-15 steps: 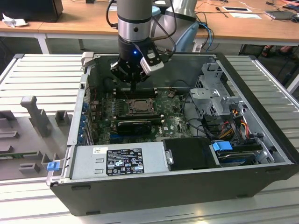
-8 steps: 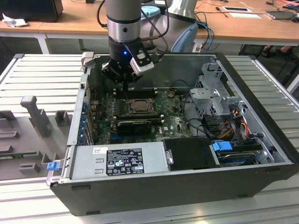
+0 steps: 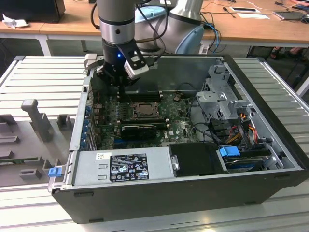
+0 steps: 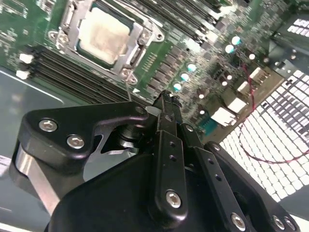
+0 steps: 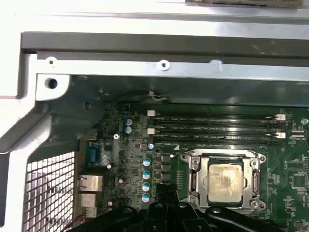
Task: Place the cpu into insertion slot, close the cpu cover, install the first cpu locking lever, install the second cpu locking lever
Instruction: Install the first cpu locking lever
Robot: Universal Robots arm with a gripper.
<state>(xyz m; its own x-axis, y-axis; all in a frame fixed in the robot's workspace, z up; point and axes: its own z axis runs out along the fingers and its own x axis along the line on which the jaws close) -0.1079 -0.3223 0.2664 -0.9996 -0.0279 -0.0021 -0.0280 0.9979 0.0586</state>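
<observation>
Inside the open computer case [image 3: 270, 159] on the slatted worktop [image 3: 43, 77], the cpu [image 5: 224, 181] lies flat in the insertion slot [image 3: 133, 111] on the green motherboard [image 5: 125, 159], just beside the long memory slots [image 5: 212, 128]. Its pale metal top shows through the window of the cpu cover [image 5: 250, 180], which appears to be folded down around it. Whether the thin locking levers along the socket's sides are latched I cannot tell. The gripper [image 4: 165, 99] hangs above the board, off one corner of the socket. In the exterior view it sits toward that view's left of the slot, close to the case wall and touching nothing. Its fingers are pressed together with nothing between them. By the look of it, the chip is light, thin and rigid, with a smooth top that gives little purchase and an underside that should not be scraped. It would be best taken by two opposite edges and kept level. The cover looks like stiff, springy sheet metal on a hinge, so any pressure belongs on the frame bars and not on the chip in the window.
</observation>
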